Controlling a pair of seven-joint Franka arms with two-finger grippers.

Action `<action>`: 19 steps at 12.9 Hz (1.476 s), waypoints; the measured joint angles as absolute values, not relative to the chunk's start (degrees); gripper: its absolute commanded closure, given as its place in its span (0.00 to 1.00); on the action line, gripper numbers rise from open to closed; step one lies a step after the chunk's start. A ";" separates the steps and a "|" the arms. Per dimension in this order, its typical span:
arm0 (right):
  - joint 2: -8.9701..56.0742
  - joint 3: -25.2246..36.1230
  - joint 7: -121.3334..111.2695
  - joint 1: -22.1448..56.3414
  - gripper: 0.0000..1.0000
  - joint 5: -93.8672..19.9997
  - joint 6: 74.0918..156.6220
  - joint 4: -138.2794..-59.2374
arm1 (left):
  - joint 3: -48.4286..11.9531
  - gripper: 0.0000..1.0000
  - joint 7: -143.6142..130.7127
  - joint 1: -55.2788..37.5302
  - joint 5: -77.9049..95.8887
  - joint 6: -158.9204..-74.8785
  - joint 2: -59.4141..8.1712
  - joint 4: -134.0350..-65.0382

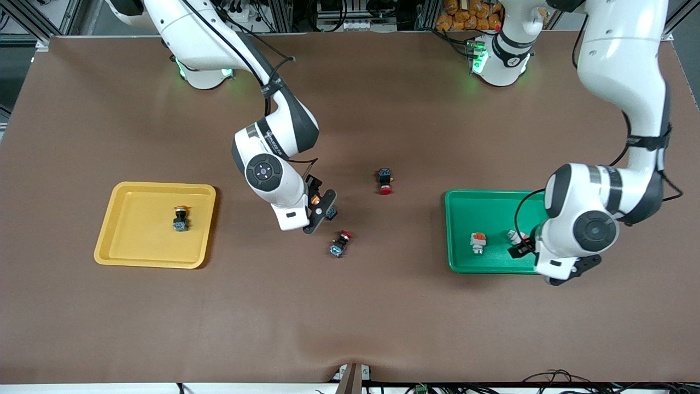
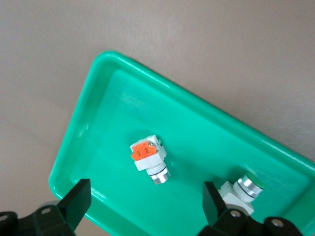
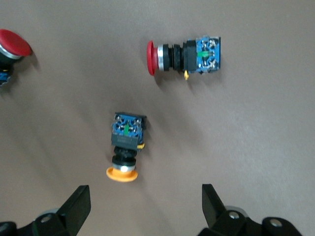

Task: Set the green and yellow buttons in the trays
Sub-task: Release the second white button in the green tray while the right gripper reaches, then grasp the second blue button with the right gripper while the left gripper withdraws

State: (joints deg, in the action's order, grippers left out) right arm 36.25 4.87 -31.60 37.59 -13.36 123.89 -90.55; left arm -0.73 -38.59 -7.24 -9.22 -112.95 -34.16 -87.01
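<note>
A yellow tray point(image 1: 142, 202) toward the right arm's end holds one yellow-capped button point(image 1: 180, 218). A green tray point(image 1: 465, 213) toward the left arm's end holds two whitish buttons with orange blocks, one point(image 1: 478, 242) in the open and one point(image 1: 515, 236) partly under my left gripper point(image 1: 547, 261). In the left wrist view the open, empty left gripper point(image 2: 146, 206) hovers over the green tray point(image 2: 123, 98), above one whitish button point(image 2: 149, 158), with the other whitish button point(image 2: 242, 191) beside one finger. My right gripper point(image 1: 320, 202) is open over a yellow-capped button point(image 3: 126, 145) lying on the table; it shows open and empty in the right wrist view point(image 3: 145, 206).
Two red-capped black buttons lie on the brown table: one point(image 1: 385, 180) farther from the front camera, one point(image 1: 340, 243) nearer, just beside the right gripper. Both show in the right wrist view, one red-capped button point(image 3: 184, 56) whole and the other red-capped button point(image 3: 11, 51) at the edge.
</note>
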 measured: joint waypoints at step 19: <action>43.28 4.35 -26.11 42.34 0.61 -19.16 136.39 -92.80 | -6.90 0.00 -1.80 1.11 -3.30 -86.69 -2.34 -84.80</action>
State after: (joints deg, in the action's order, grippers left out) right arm 43.28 4.35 -26.11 42.34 -19.16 136.39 -92.80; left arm -6.90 -1.80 1.11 -3.30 -86.69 -2.34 -84.80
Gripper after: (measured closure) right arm 0.004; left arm 0.000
